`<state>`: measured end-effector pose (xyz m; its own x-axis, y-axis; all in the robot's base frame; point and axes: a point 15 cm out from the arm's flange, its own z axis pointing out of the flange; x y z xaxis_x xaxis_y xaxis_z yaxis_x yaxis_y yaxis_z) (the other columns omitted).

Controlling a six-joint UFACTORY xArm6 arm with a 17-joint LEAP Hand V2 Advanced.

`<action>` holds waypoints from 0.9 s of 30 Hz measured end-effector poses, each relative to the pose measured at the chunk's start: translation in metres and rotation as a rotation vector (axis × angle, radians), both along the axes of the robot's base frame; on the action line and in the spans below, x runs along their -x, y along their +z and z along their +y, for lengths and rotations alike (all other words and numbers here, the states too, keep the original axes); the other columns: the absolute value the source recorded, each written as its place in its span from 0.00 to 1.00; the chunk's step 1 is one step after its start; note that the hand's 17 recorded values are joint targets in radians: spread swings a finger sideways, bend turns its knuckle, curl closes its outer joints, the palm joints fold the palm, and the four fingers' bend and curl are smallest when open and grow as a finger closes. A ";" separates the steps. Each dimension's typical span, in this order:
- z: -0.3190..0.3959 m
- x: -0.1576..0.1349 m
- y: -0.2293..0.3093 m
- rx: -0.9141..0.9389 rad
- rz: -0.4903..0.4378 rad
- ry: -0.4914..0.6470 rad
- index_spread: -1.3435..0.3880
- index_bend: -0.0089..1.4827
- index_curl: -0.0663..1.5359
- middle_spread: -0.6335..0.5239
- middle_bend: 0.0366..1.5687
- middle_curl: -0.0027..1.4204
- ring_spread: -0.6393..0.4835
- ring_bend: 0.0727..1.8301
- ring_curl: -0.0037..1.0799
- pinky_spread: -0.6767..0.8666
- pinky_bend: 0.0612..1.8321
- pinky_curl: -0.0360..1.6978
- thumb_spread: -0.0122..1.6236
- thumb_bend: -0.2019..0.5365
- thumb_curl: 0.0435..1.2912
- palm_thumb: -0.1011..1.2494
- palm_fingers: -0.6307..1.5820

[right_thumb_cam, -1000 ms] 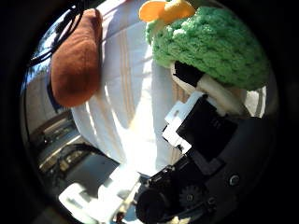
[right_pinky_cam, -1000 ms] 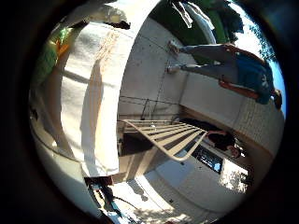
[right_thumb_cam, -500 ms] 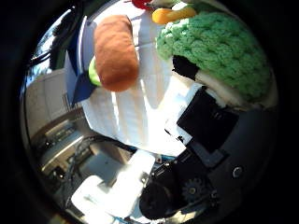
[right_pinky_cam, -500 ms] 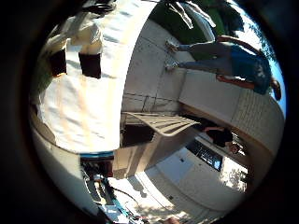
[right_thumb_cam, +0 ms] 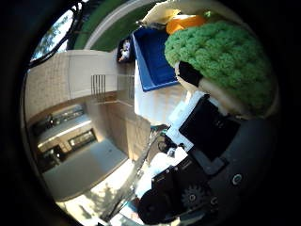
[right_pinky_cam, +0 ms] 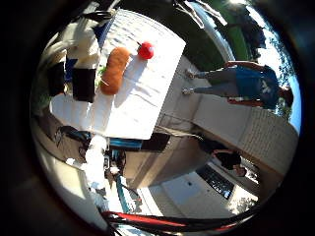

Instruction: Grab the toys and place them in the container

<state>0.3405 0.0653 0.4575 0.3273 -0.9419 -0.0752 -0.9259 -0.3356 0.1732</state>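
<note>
White table [right_pinky_cam: 142, 105] well below, carrying brown oblong toy [right_pinky_cam: 114, 70] and, just beside its end, red round toy [right_pinky_cam: 145, 50]; hand's fingers [right_pinky_cam: 83, 64] alongside.

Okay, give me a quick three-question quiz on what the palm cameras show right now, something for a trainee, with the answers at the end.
1. True or false: the hand is curled round the green crocheted toy.
2. Which colour is the container on the white table? A) red B) blue C) yellow
3. Fill in: beside the brown plush toy on the table lies a small ____ toy.

Key: 1 true: the toy sits close against the palm, with a finger across it. 2 B, blue. 3 red.
</note>
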 end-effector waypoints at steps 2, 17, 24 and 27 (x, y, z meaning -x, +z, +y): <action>0.032 -0.020 -0.009 -0.016 -0.017 0.020 0.19 0.55 0.03 0.30 0.71 0.78 0.47 0.77 0.78 0.54 0.80 0.53 0.71 0.25 0.47 0.83 0.68; 0.151 -0.162 -0.158 -0.037 -0.107 0.012 0.15 0.63 0.03 0.30 0.72 0.82 0.47 0.80 0.79 0.52 0.80 0.56 0.75 0.25 0.44 0.75 0.65; 0.152 -0.185 -0.204 -0.027 -0.094 -0.001 0.42 0.57 0.05 0.39 0.39 0.67 0.61 0.64 0.69 0.59 0.74 0.55 0.75 0.21 0.38 0.67 0.37; 0.143 -0.181 -0.207 -0.021 -0.067 0.010 0.50 0.51 0.06 0.47 0.22 0.54 0.71 0.49 0.55 0.64 0.66 0.49 0.74 0.22 0.36 0.65 0.21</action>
<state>0.5214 0.2080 0.2507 0.3413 -0.9372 -0.0723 -0.9319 -0.3475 0.1044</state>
